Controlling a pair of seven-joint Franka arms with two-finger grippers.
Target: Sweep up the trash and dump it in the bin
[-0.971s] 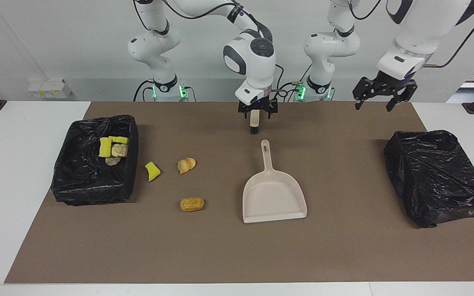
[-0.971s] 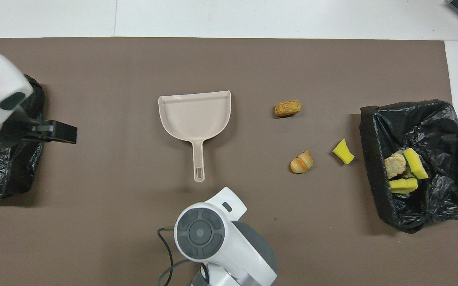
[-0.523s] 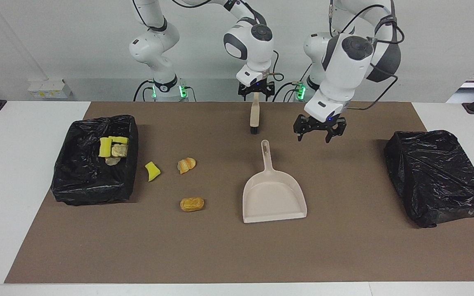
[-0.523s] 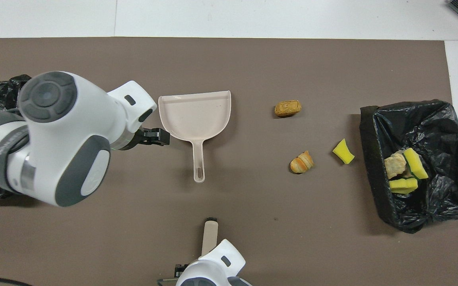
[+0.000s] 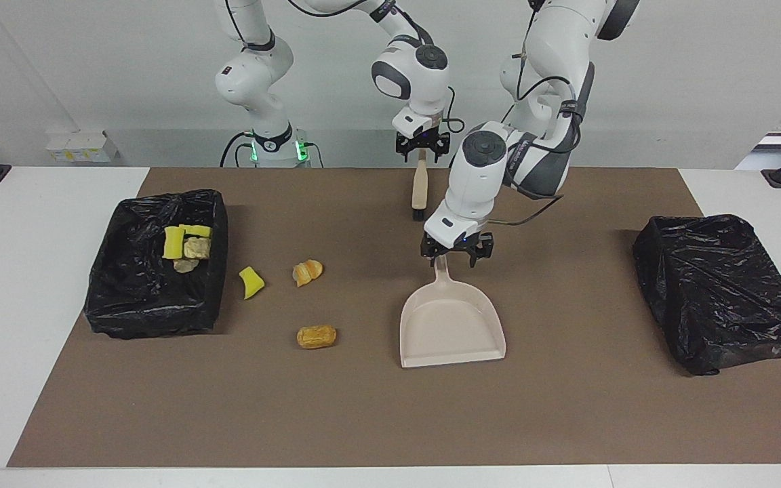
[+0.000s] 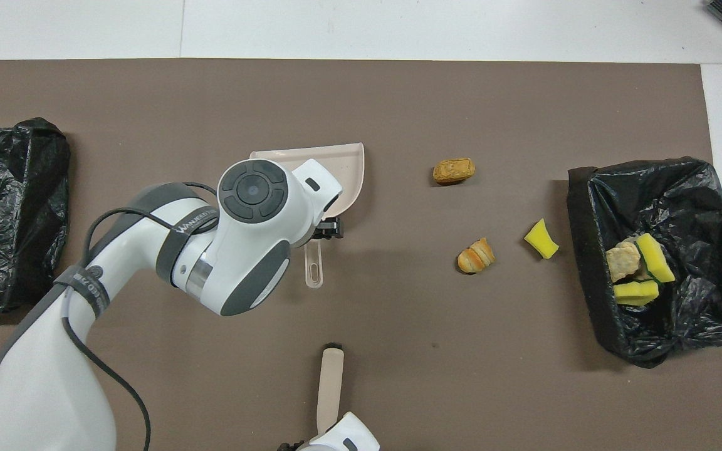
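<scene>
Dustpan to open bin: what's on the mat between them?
Three scraps lie between the dustpan and the open bin: brown pastry piece, striped pastry piece, yellow sponge chunk. Both views show it.

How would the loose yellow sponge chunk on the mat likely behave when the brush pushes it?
The yellow sponge chunk looks light and soft, so it would probably slide or tumble easily. Its wedge shape suggests tipping rather than rolling. It lies beside the lined bin, whose wall could stop it.
</scene>
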